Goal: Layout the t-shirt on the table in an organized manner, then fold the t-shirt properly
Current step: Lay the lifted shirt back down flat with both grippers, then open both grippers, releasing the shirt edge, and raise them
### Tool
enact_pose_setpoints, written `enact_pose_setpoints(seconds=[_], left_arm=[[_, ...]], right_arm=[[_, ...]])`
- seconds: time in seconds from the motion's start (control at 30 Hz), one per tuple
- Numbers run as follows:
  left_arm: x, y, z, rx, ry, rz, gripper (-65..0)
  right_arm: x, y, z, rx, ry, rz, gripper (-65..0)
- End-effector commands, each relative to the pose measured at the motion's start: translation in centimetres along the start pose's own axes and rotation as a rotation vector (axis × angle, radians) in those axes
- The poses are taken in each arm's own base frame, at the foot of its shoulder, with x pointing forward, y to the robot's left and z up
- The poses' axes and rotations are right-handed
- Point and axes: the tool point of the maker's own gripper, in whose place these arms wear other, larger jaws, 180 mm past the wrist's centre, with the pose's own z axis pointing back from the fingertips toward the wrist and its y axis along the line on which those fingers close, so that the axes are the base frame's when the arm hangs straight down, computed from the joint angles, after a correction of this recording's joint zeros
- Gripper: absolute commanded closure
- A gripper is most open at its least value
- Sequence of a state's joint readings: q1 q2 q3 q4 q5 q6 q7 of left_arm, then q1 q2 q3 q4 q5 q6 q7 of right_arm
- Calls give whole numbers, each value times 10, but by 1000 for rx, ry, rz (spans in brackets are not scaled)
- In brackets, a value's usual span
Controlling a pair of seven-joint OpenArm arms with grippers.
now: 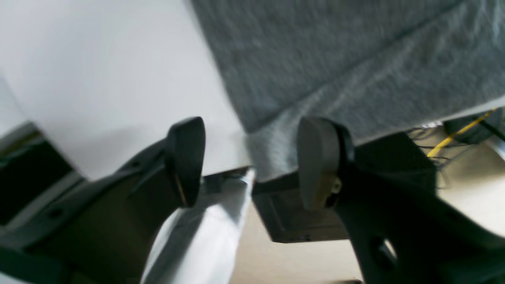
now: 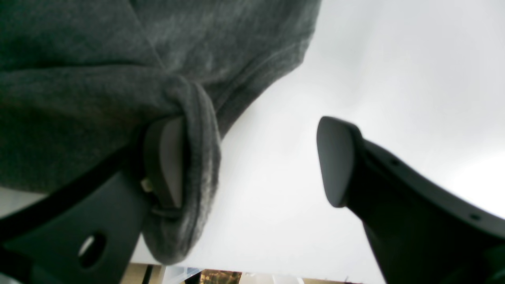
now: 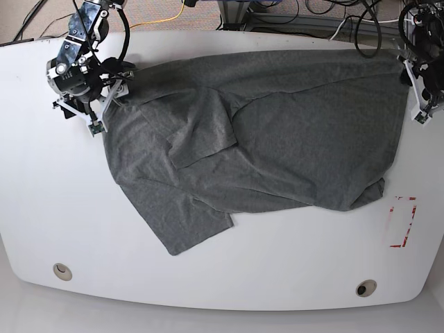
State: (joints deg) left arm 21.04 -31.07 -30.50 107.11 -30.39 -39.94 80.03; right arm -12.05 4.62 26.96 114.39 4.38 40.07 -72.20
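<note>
Both grippers stand with jaws apart: the right gripper [image 2: 252, 161] has a rolled hem of the t-shirt [image 3: 263, 139] draped over one finger [image 2: 165, 161] but nothing clamped, and the left gripper [image 1: 252, 161] hovers with its open jaws just off a shirt corner at the table's far edge. Between the two grippers the t-shirt lies spread but crooked, one sleeve folded back onto the body and a flap trailing away from the right gripper toward the near edge. Judged from its wrinkles, the knit is thin, light and limp; it should slide readily on the glossy surface and sag when lifted, so hems and corners appear the soundest places to pinch. Beneath it, the table [image 3: 41, 187] is white and smooth, with a grommet hole [image 3: 62, 270] well below the right gripper, a second [image 3: 365, 287] below the left, and a red tape mark [image 3: 402, 222] just beyond the shirt on the left gripper's side. Cables [image 3: 326, 17] lie on the floor behind.
</note>
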Motion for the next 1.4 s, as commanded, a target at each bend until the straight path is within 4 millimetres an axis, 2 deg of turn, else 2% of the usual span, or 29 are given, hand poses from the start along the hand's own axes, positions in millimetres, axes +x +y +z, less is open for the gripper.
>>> enact_pose_setpoints(seconds=[0.0, 0.1, 0.37, 0.5, 0.8, 1.07, 1.37], left_arm=[[6, 11, 8, 38, -14, -14, -349], [13, 16, 10, 51, -33, -10, -347], [23, 23, 13, 69, -59, -5, -346], [24, 22, 13, 67, -60, -7, -346], [36, 12, 8, 42, -69, -46, -346], [38, 13, 8, 42, -73, -48, -346], [38, 12, 7, 41, -73, -49, -346]], right_arm=[[7, -7, 6, -25, -27, 8, -469], [1, -6, 5, -21, -7, 9, -469], [-30, 9, 4, 17, 88, 0, -468], [-42, 25, 3, 69, 98, -17, -468], [-58, 38, 6, 122, 119, -23, -468], [-63, 32, 8, 106, 125, -21, -468], [-49, -3, 12, 19, 75, -78, -468]])
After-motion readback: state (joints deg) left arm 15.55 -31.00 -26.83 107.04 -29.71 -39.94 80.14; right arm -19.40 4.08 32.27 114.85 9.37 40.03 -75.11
